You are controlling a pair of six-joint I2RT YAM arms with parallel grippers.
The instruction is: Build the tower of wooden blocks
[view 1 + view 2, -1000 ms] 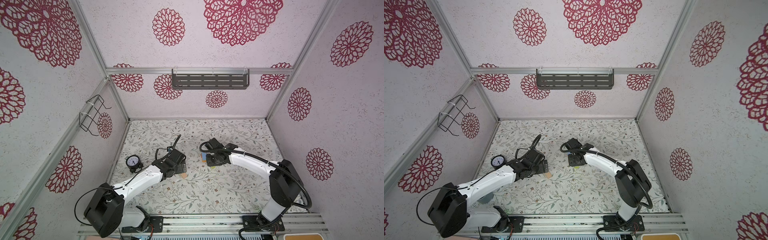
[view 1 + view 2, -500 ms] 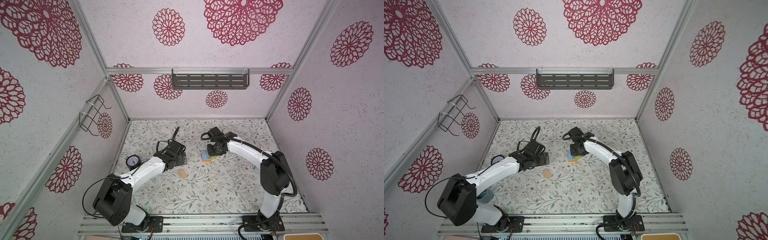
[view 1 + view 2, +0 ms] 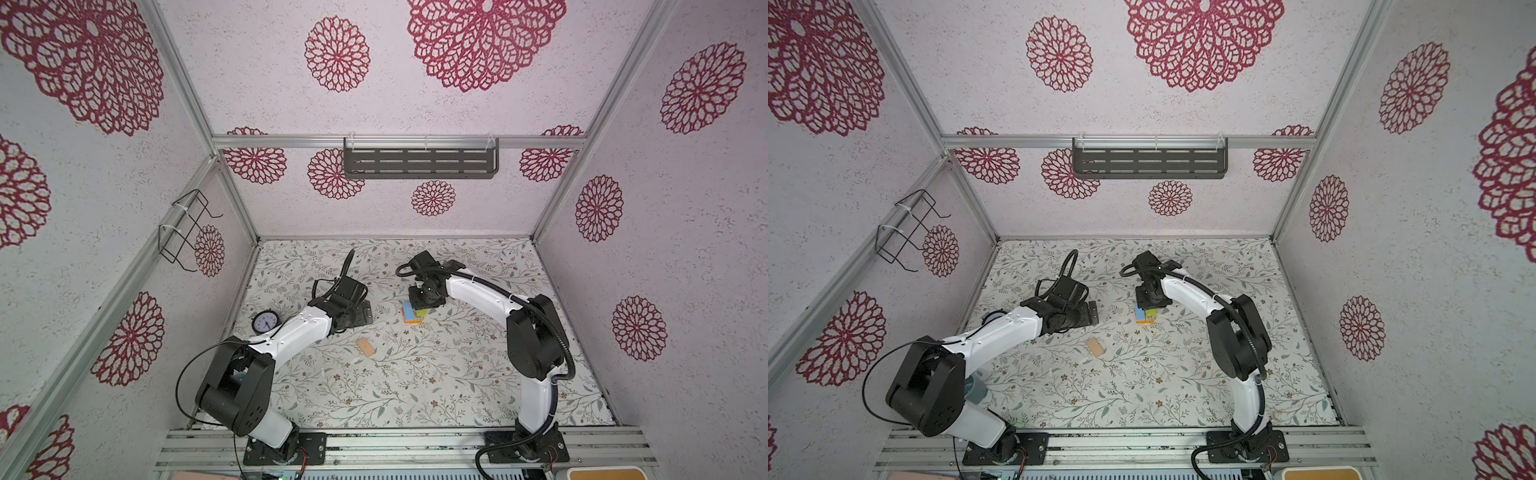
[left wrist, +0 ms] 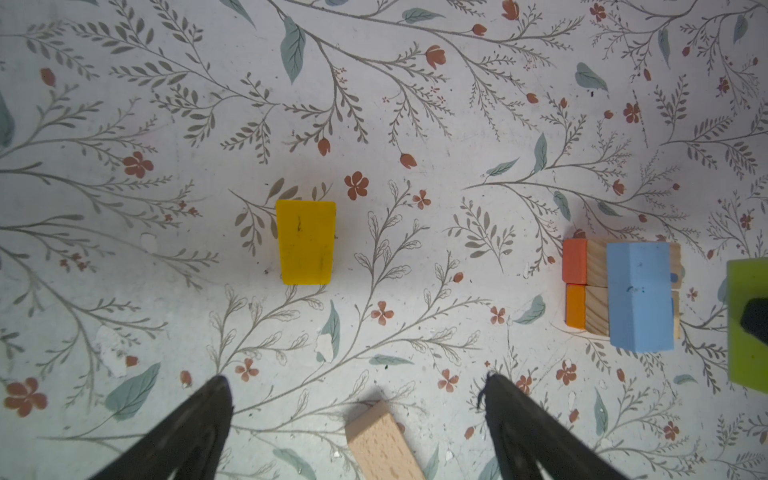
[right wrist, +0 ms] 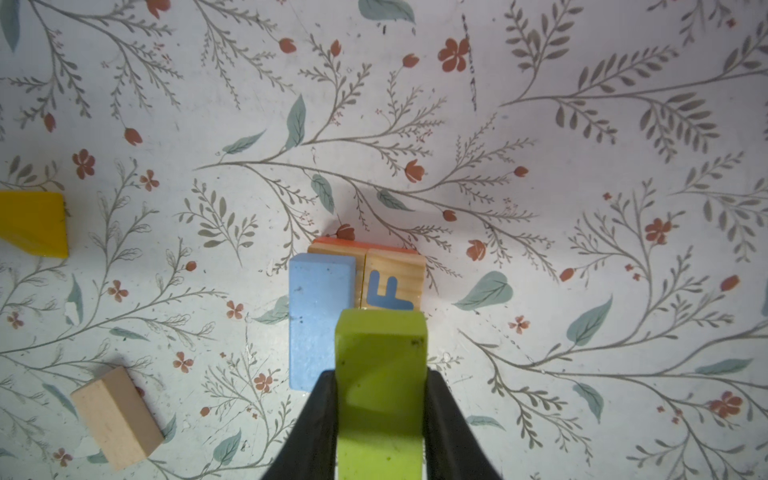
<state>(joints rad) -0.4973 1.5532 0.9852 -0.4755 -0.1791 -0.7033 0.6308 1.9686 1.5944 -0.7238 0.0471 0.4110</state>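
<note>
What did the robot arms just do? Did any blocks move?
The left gripper, open and empty, pulled back toward the far wall, away from the tan block. The right gripper, shut on the green block, slid that way too, uncovering the tower. Nothing was grabbed or let go. The tan block and the tower stayed put.

yellow block [image 4: 306, 242]: 1; tan block [image 4: 382, 444]: 1; blue block [image 4: 640, 297]: 1; green block [image 5: 382, 353]: 1; orange blocks [image 4: 574, 261]: 2; wood cubes [image 4: 597, 257]: 2; arms [image 3: 291, 332]: 2; clock [image 3: 264, 322]: 1; shelf [image 3: 419, 163]: 1; wire rack [image 3: 185, 230]: 1.
</note>
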